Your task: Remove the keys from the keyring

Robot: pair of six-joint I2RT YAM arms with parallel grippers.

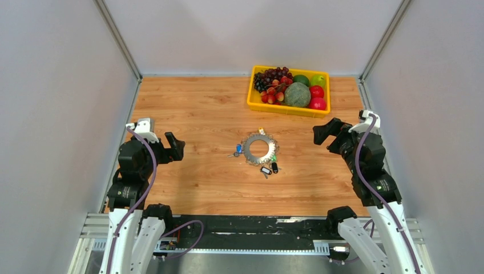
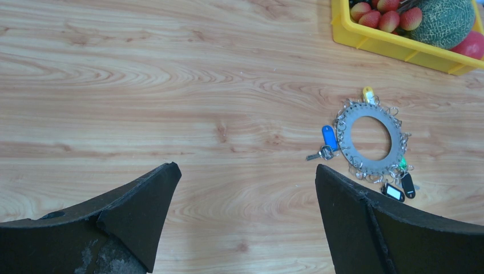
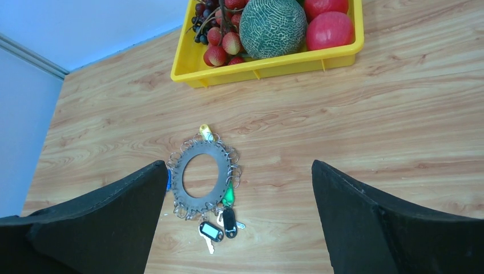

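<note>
The grey keyring (image 1: 248, 149) lies flat at the table's middle, its rim fringed with small loops. Keys hang on it: a blue tag (image 1: 238, 149) at its left, a yellow tag (image 1: 261, 131) at its far side, a green tag (image 1: 274, 158) and two black tags (image 1: 270, 169) at its near right. It also shows in the left wrist view (image 2: 346, 147) and the right wrist view (image 3: 189, 194). My left gripper (image 1: 173, 147) is open and empty, well left of the ring. My right gripper (image 1: 322, 131) is open and empty, to its right.
A yellow tray (image 1: 257, 104) holding grapes, lychees, a melon and apples stands at the back right of the wooden table. Grey walls close the left, right and back sides. A metal rail runs along the near edge.
</note>
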